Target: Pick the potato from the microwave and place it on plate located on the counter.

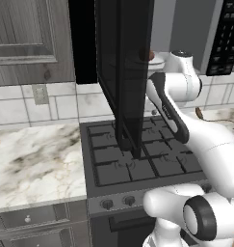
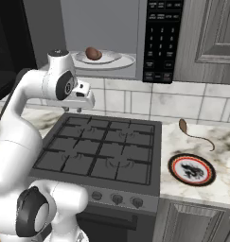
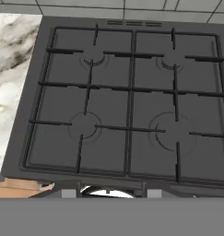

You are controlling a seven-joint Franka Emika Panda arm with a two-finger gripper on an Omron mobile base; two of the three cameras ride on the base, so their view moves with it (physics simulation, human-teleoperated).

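The potato (image 2: 92, 53) is seen on a pale dish (image 2: 117, 60) inside the open microwave (image 2: 161, 38). The tool's (image 2: 86, 98) opening cannot be told. The plate (image 2: 192, 169) rests on the bench (image 2: 220, 186).

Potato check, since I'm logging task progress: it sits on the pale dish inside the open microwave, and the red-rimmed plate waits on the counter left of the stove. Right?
Not quite. The plate lies on the counter to the right of the stove, as the right base view shows. The rest holds: the potato sits on the pale dish inside the open microwave.
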